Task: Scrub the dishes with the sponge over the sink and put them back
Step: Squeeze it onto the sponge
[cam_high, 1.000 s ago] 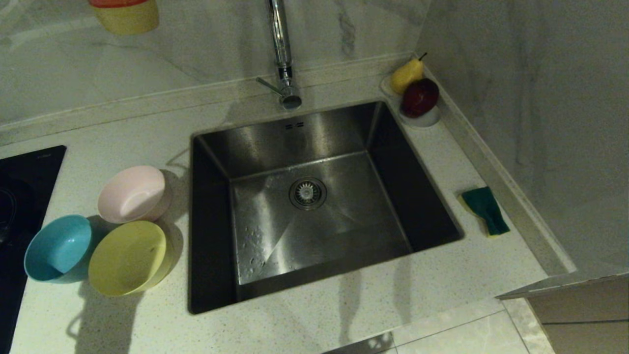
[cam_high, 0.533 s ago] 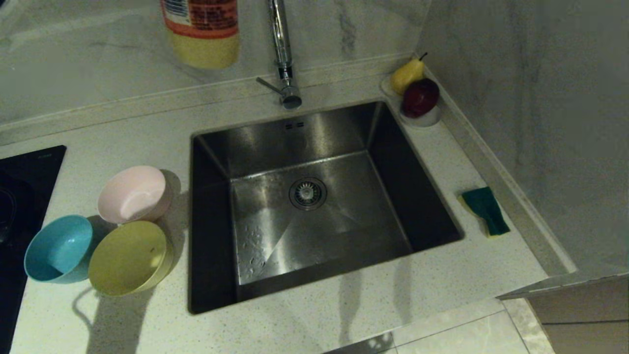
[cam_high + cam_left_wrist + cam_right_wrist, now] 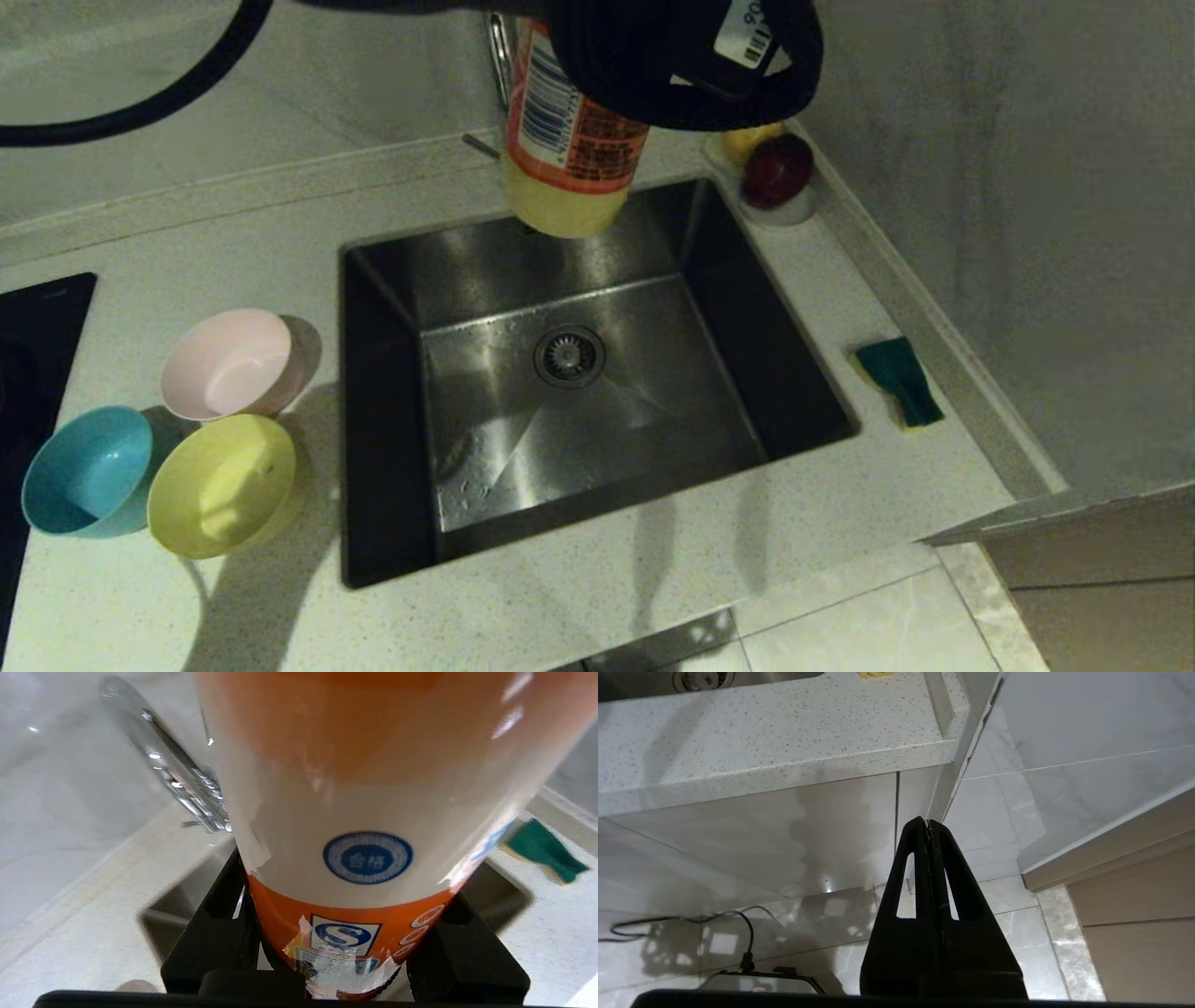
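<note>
My left gripper (image 3: pixel 686 70) hangs high over the back of the sink (image 3: pixel 383 392), shut on a detergent bottle (image 3: pixel 569 140) with an orange and white label and yellow liquid. In the left wrist view the bottle (image 3: pixel 364 812) fills the space between the black fingers (image 3: pixel 210 947). Three bowls stand on the counter left of the sink: pink (image 3: pixel 229 364), blue (image 3: pixel 86 471) and yellow (image 3: pixel 222 485). The sponge (image 3: pixel 898 381), green side up, lies on the counter right of the sink. My right gripper (image 3: pixel 928 823) is parked below the counter edge, shut and empty.
The chrome tap (image 3: pixel 177 779) rises just beside the bottle at the back rim. A white dish with fruit (image 3: pixel 775 177) sits in the back right corner. A black cooktop (image 3: pixel 37 317) lies at the far left. Walls close in behind and to the right.
The bottle has swung in from the upper left to above the back of the sink, with the left gripper and its cable now in view. Bowls and sponge lie as before.
</note>
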